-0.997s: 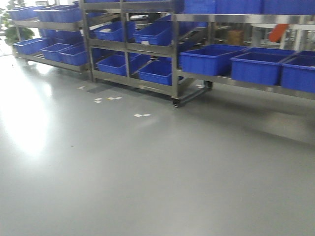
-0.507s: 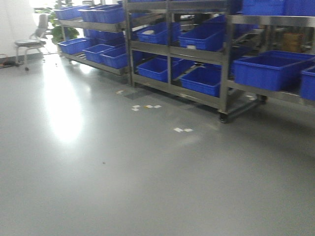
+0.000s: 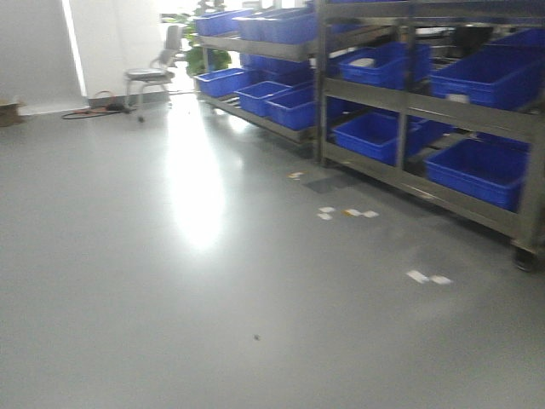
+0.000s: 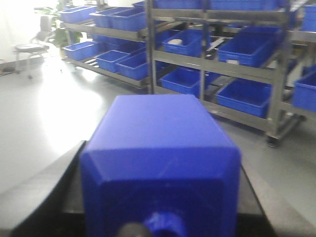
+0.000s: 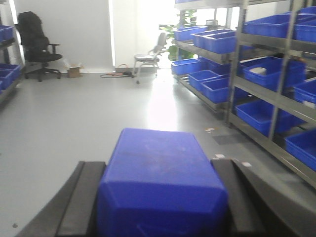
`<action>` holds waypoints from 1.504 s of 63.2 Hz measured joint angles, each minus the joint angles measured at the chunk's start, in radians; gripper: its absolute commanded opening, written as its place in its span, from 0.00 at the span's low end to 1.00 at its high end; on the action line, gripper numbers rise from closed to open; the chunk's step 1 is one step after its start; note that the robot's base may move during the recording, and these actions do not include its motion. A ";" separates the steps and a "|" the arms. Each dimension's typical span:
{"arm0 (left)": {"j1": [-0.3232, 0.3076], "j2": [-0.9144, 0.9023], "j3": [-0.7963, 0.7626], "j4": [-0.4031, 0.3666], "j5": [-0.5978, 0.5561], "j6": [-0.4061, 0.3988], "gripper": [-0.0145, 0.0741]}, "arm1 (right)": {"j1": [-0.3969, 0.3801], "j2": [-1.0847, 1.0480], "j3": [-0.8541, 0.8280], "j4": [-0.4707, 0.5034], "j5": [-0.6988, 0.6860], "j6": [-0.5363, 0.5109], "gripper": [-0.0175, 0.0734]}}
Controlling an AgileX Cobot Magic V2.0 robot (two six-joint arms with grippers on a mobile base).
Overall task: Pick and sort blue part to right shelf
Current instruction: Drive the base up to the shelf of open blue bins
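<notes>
My left gripper (image 4: 160,148) is shut on a blue part (image 4: 163,143), a solid blue block with its round knob (image 4: 165,224) pointing back at the camera. Dark fingers (image 4: 54,182) press on both of its sides. The right gripper (image 5: 158,165) is shut on a second, identical blue part (image 5: 160,173), between black fingers (image 5: 81,197). Steel-framed racks (image 3: 404,102) with large blue crates (image 3: 477,166) line the right side of the room, also seen as racks (image 4: 217,57) in the left wrist view. I cannot tell which one is the right shelf. Neither gripper appears in the front view.
Grey floor stretches ahead with paper scraps (image 3: 345,211) near the rack feet and a caster (image 3: 526,260). A pale chair (image 3: 153,77), floor cable (image 3: 94,111) and plant (image 3: 209,51) stand at the back. A black office chair (image 5: 37,47) and cardboard box (image 5: 75,71) sit far left.
The front view has swung left: the racks slid to the right of the frame, and the back wall, chair and cable came into sight.
</notes>
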 measured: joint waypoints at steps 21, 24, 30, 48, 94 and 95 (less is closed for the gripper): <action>0.000 0.000 0.000 0.000 0.000 0.000 0.48 | 0.000 0.000 0.000 0.000 0.000 0.000 0.50; 0.000 0.000 0.000 0.000 0.000 0.000 0.48 | 0.000 0.000 0.000 0.000 0.000 0.000 0.50; 0.000 0.000 0.000 0.000 0.000 0.000 0.48 | 0.000 0.000 0.000 -0.001 0.000 0.000 0.50; 0.000 0.000 0.000 0.000 0.000 0.000 0.48 | 0.000 0.000 0.000 -0.002 0.000 0.000 0.50; 0.000 0.000 0.000 0.000 0.000 -0.002 0.48 | 0.000 0.000 0.000 -0.002 0.000 0.000 0.50; 0.000 0.000 0.000 0.000 0.000 -0.002 0.48 | 0.000 0.000 0.000 -0.002 0.000 0.000 0.50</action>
